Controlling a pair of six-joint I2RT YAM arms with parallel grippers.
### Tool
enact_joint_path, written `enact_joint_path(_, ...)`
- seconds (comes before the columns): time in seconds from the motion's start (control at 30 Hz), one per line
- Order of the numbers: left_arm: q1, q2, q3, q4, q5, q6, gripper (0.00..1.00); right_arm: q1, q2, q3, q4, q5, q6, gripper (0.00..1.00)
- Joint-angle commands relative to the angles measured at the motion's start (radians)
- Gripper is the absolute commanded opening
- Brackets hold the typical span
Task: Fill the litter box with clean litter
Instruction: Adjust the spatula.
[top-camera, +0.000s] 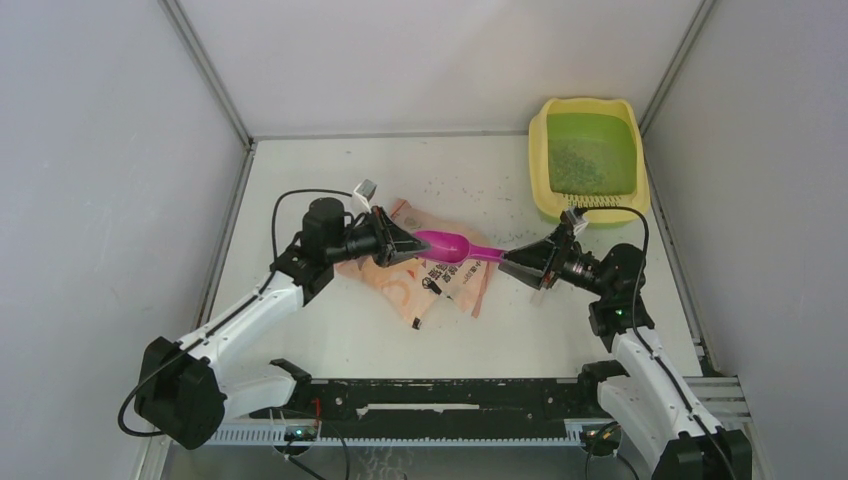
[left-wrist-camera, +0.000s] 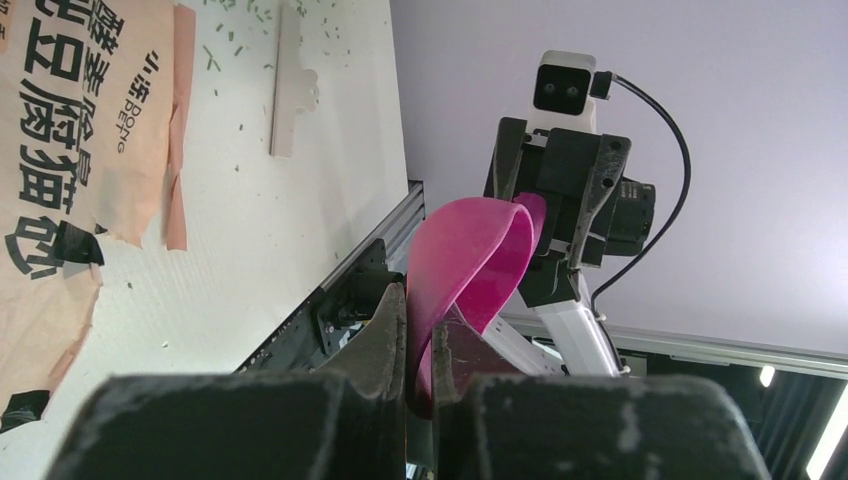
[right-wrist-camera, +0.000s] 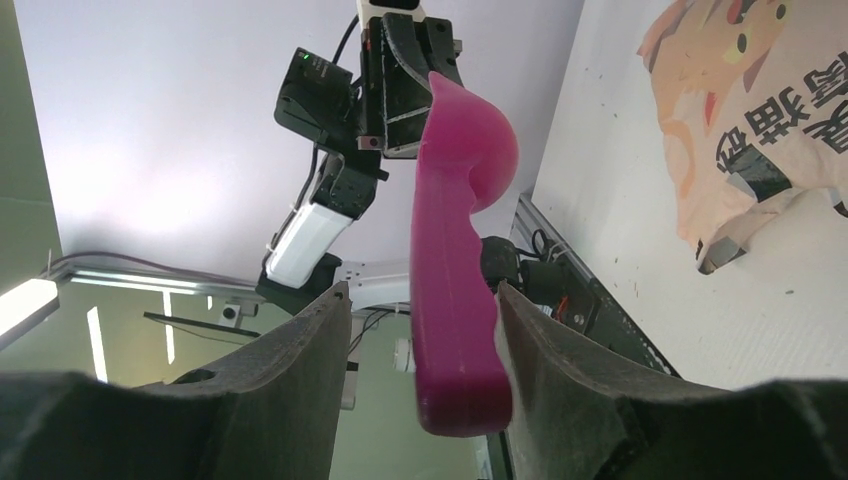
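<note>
A magenta scoop hangs level above the table between both arms. My left gripper is shut on the rim of its bowl, fingers pinching the thin wall. My right gripper stands open around the scoop's handle. The handle lies against the right-hand finger, with a clear gap to the other. The litter box, yellow rim and green basin, sits at the far right corner. A thin layer of litter lies in the basin.
A peach-pink printed bag lies flat and torn open under the scoop. Loose granules are scattered over the white table toward the box. A small white strip lies near the bag. Grey walls close in on three sides.
</note>
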Motion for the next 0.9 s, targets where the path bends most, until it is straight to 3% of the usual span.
enact_joint_path(0.0,0.001,-0.017,-0.012,0.075,0.03,-0.025,0.0,0.006,0.0,0.017,0.049,0.019,-0.03,0.61)
enact_joint_path(0.87,-0.016,-0.01,-0.05,0.084,0.027,-0.03,0.0,0.034,0.066,0.031,0.114,0.031,-0.026,0.51)
